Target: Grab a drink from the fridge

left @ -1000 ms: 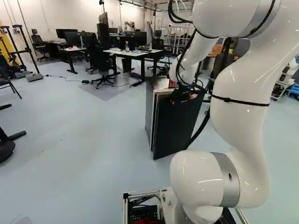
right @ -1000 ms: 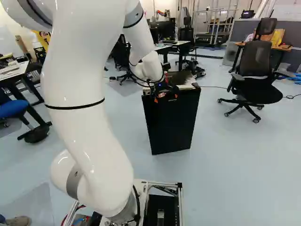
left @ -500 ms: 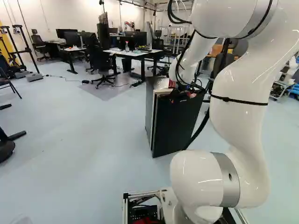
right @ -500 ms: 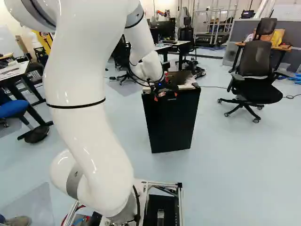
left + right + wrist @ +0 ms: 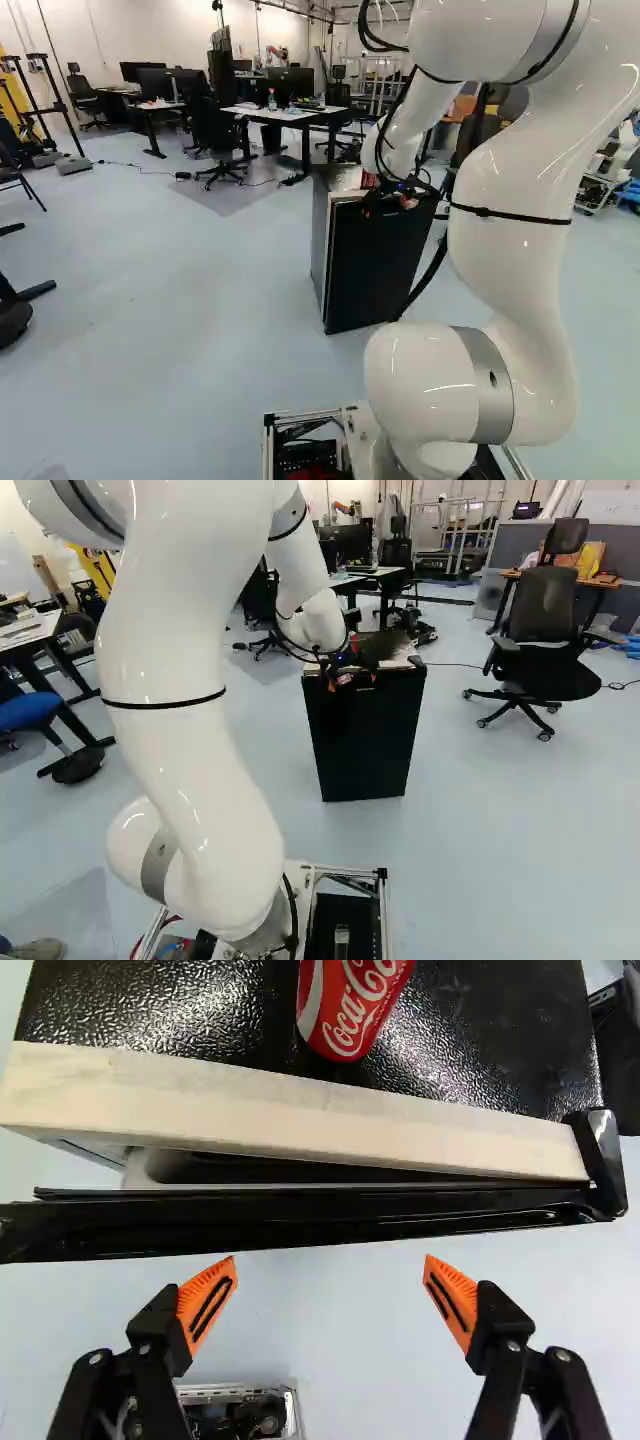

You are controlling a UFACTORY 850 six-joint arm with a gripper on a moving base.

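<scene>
The only drink you can see is the Coca-Cola can (image 5: 350,1005), standing on the textured top of the mini fridge (image 5: 365,740), close to its front edge, so it isn't in the fridge's interior. Between it and your gripper (image 5: 330,1258) run the pale front strip (image 5: 300,1105) and then the top edge of the fridge door (image 5: 250,1222). That door looks slightly ajar: the gap narrows towards the corner bracket (image 5: 603,1160), probably the hinge side, though the inside is too dark for you to be sure. Your fingers are spread wide with nothing between the orange pads (image 5: 205,1305), just off the door's outer side. That placing would suit working the door's free edge; you'd likely want to swing it gently, since a jolt could topple the can.
</scene>
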